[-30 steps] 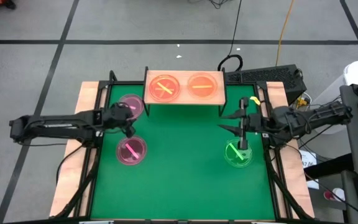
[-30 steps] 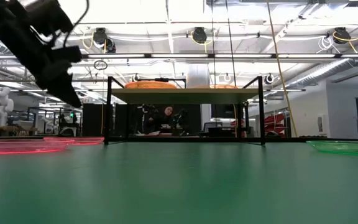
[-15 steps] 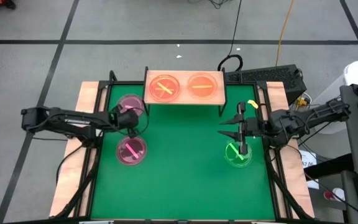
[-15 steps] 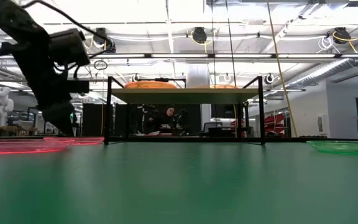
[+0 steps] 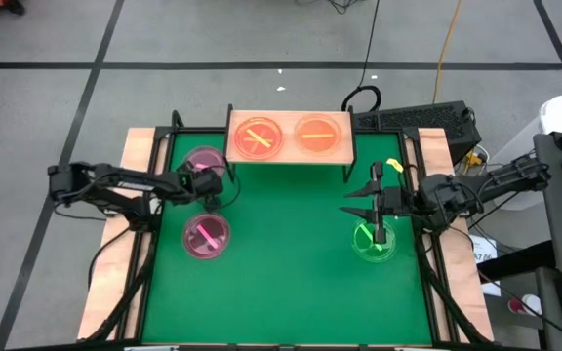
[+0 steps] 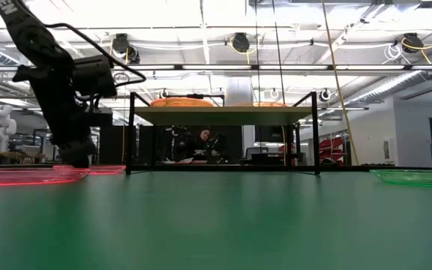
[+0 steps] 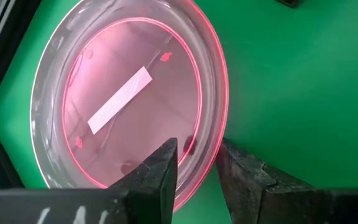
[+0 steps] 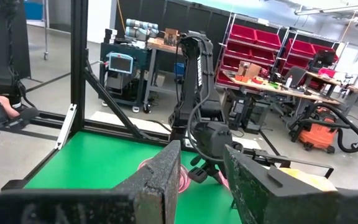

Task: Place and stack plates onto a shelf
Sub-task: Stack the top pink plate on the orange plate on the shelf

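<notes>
Two pink plates lie flat on the green table at the left, a far one (image 5: 206,162) and a near one (image 5: 206,235). My left gripper (image 5: 209,187) is open, low over the far pink plate's near rim (image 7: 209,155). One finger (image 7: 164,167) is inside the rim and one (image 7: 244,177) outside. A green plate (image 5: 374,242) lies at the right. My right gripper (image 5: 361,202) is open and empty high above it, fingers level, pointing toward the table's left. The shelf (image 5: 289,154) at the far edge carries two amber plates (image 5: 259,136) (image 5: 313,135). My left gripper's fingers stand on either side of the far pink plate's near rim (image 7: 209,155), coming down from above at a slant. I cannot tell whether they touch it. The plate lies flat on the table.
The shelf's black legs (image 6: 130,135) stand on the table's far part, with open room under the board. A black frame runs along the table's wooden sides (image 5: 144,185). The green middle of the table (image 5: 286,244) holds no objects.
My left gripper has come down a short way to the far pink plate's near rim. The plates have not moved.
</notes>
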Action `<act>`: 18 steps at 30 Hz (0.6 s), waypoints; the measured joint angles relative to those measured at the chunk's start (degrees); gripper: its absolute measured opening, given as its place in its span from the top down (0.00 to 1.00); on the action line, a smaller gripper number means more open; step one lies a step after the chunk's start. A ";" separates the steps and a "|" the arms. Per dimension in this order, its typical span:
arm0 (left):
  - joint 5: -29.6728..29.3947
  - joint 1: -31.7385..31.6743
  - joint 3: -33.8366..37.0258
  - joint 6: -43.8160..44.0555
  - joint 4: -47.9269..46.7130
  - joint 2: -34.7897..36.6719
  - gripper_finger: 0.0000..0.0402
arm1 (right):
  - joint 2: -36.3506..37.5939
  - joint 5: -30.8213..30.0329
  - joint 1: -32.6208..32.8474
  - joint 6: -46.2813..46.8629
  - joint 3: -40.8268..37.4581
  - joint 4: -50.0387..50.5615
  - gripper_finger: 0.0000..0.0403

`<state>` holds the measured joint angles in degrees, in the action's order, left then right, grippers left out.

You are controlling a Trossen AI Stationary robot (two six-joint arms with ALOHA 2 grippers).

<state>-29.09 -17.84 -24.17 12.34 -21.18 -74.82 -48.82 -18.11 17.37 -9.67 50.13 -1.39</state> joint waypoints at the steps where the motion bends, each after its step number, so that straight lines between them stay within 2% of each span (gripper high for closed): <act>1: -0.04 -0.18 -0.02 0.02 0.13 -0.19 0.72 | 0.00 -0.02 0.00 0.00 0.00 0.03 0.73; 8: 0.29 -0.30 0.22 0.21 0.19 -0.02 0.97 | 0.00 -0.06 0.00 0.22 0.00 0.84 0.73; 13: 1.44 1.87 -0.48 2.50 -3.07 2.92 0.99 | 0.00 -0.07 0.00 0.22 0.00 0.95 0.73; 18: 3.75 6.61 -5.13 6.45 -10.91 7.92 0.99 | 0.00 -0.07 0.00 0.22 0.00 0.94 0.73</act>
<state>-25.34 -11.23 -29.30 18.80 -32.09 -66.91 -48.82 -18.17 17.37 -9.45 50.13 -0.45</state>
